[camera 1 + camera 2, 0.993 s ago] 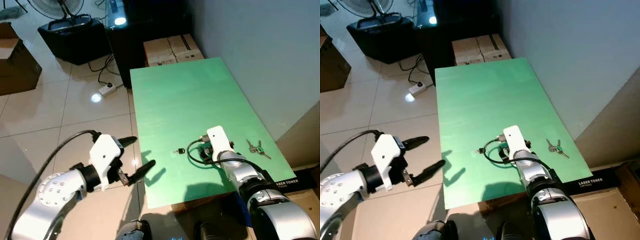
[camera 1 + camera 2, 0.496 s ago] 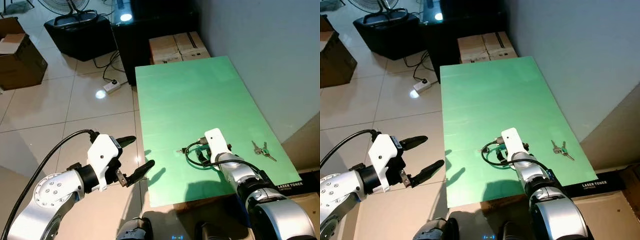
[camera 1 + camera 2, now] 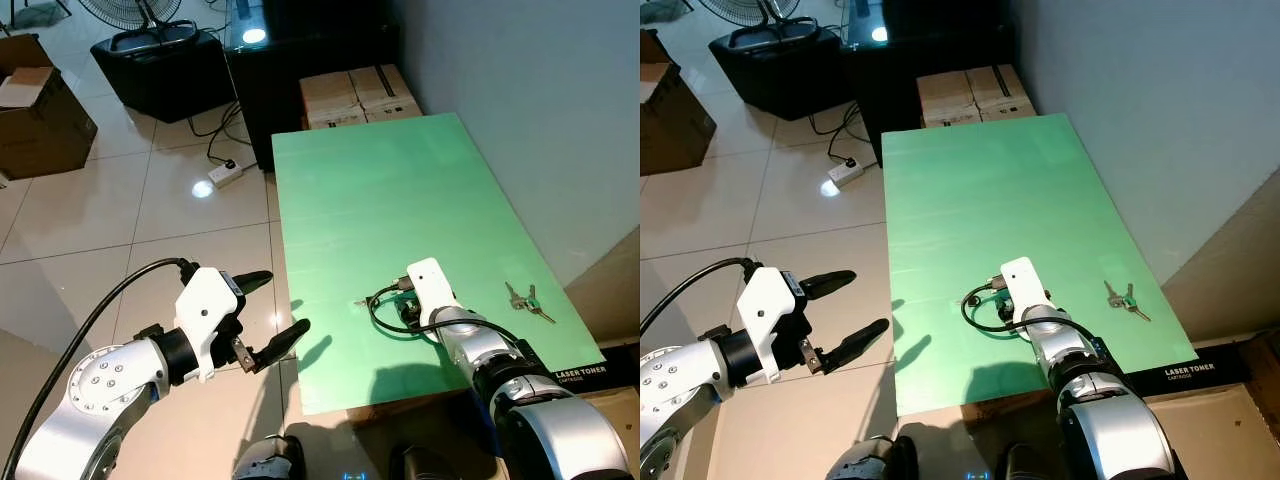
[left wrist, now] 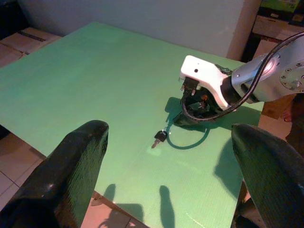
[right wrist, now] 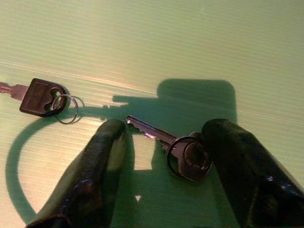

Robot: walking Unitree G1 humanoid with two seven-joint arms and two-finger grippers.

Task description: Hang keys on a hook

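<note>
Green tabletop (image 3: 400,190) lies bare and passable — wall (image 3: 520,100) (far side) hems it.

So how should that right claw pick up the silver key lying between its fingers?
Probably by the round head, where the ring passes through. The silver key lies flat on the green table, its thin blade giving little to pinch. The right gripper is open, one finger either side of the key, so coming straight down from above and closing across the head looks the simplest way.

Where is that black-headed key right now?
The black key lies flat on the green table near its front edge, just left of the right gripper, whose open fingers straddle a silver key.
</note>
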